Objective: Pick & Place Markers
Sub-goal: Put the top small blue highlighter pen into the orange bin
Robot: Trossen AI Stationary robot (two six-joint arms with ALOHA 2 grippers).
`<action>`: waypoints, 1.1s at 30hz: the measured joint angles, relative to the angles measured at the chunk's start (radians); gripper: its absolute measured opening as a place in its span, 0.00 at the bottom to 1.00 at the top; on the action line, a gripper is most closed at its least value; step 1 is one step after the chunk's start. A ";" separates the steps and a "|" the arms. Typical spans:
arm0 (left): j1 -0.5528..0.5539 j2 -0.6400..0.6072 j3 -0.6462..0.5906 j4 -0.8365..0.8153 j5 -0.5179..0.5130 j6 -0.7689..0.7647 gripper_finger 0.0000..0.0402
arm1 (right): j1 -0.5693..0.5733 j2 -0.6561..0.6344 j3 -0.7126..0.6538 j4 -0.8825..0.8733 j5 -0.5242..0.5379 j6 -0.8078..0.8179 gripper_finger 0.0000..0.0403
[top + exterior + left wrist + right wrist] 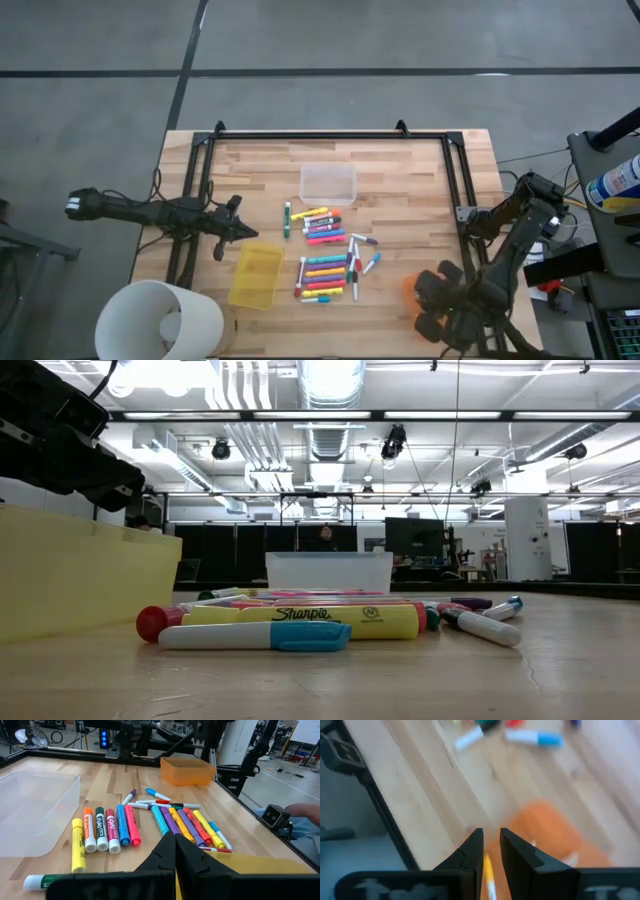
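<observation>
The markers (328, 255) lie loose on the table's middle, in two rough rows; the low view (300, 622) and the left wrist view (150, 820) show them too. My left gripper (248, 233) (175, 837) is shut and empty, hovering by the far end of the yellow bin (256, 276), left of the markers. My right gripper (428, 292) (491, 837) hangs over the orange bin (409, 287) (550, 835) near the table's right near corner, part open and empty. My right gripper holds nothing between its two fingers. A yellow-orange marker lies in the orange bin below the fingers, showing in the narrow gap behind their tips. The fingers point down at a slant over the orange bin, and the marker rests in the bin.
A clear bin (328, 184) (30, 805) stands just beyond the markers. The yellow bin (70, 570) lies left of them. A black frame rail (330, 135) runs around the table's far and side edges. A white cylinder (160, 320) stands off the near left corner.
</observation>
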 joint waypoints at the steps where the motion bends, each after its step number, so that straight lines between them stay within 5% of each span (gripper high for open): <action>1: 0.000 0.000 0.000 0.000 0.000 0.000 0.00 | -0.019 0.000 0.003 0.015 0.020 -0.055 0.15; 15: 0.000 0.000 0.000 0.000 0.000 0.000 0.00 | -0.282 0.031 -0.010 0.168 0.049 -0.684 0.41; 33: 0.000 0.000 0.000 -0.001 0.000 0.000 0.00 | -0.472 0.031 -0.156 0.301 -0.063 -1.231 0.34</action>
